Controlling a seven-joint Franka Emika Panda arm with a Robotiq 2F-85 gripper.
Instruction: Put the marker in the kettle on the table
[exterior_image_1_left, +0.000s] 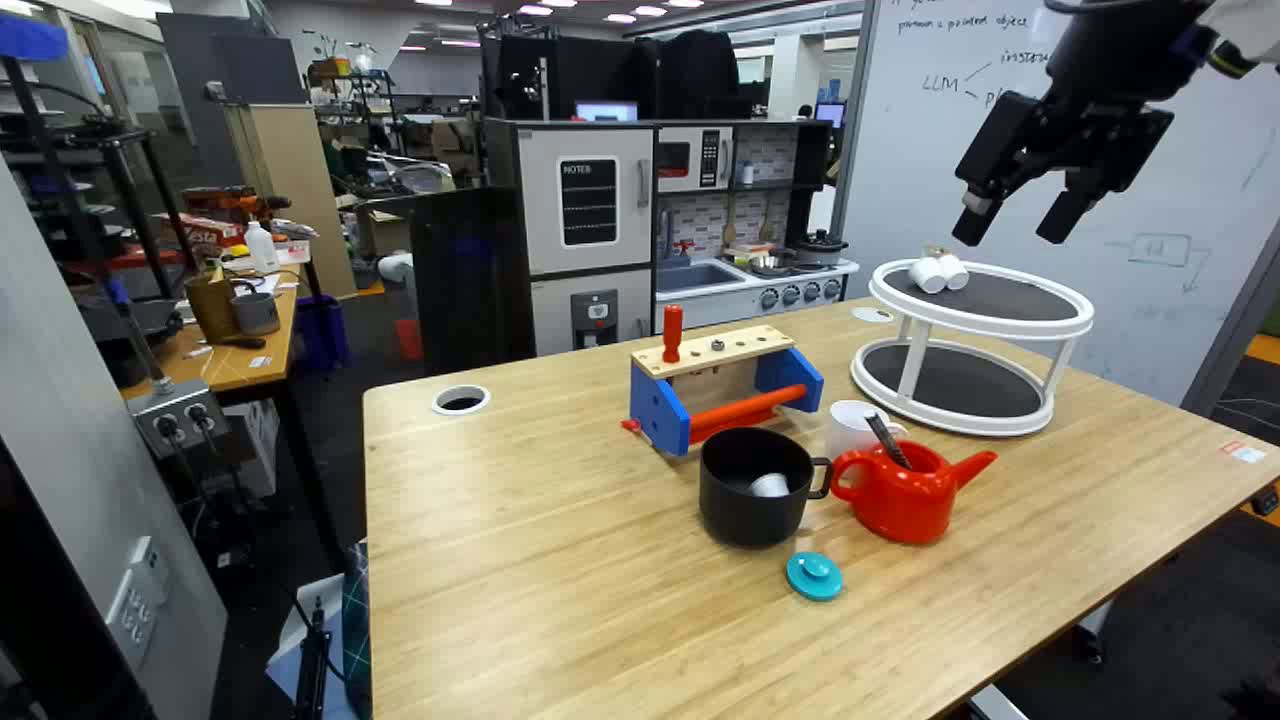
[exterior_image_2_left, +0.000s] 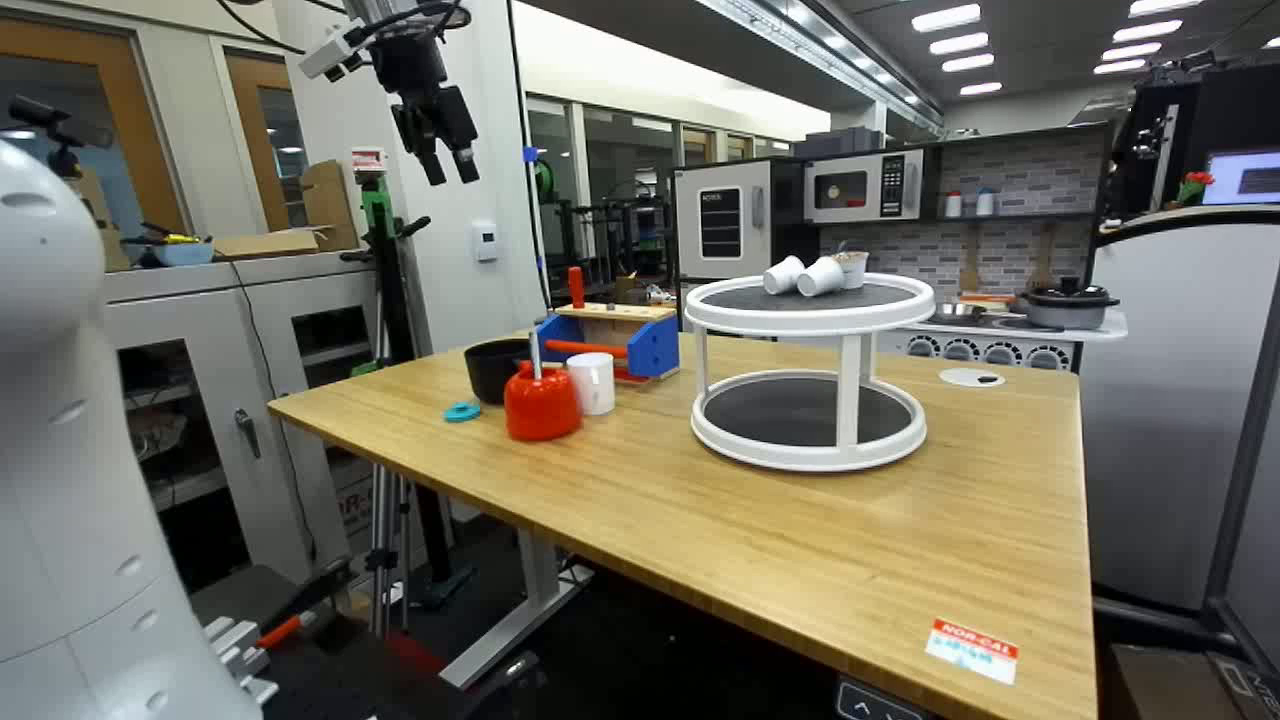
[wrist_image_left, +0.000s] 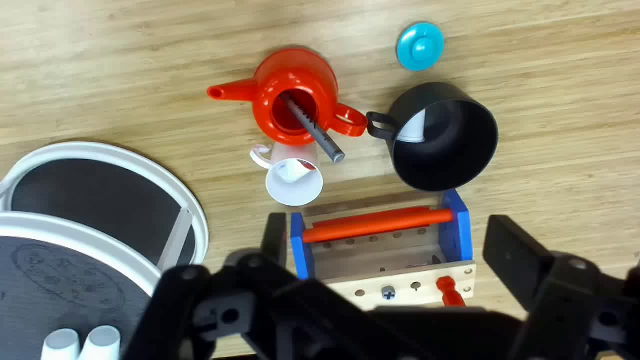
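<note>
Evidently the marker is already in the kettle, so little looks left to do. Nearest in the wrist view, the fingers stand at the bottom of the frame, spread wide and holding nothing. Well beyond, in the upper middle, the marker leans in the kettle, its lower end down inside and the rest poking out over the rim. It should be light and stiff, with a smooth barrel that may twist when pinched; should it need reseating, the bare upper end is the place to take hold, since a sideways tug could tip the kettle.

Just below sits the mug, so close I cannot tell whether they touch; it could crowd a finger. To the right, the handle of the pot, which has something white inside, nearly meets the kettle's. Farther out on the surface are the lid at upper right, the toolbox at lower middle, and, at lower left, the stand carrying cups, likely tall enough to snag a low sweep.
</note>
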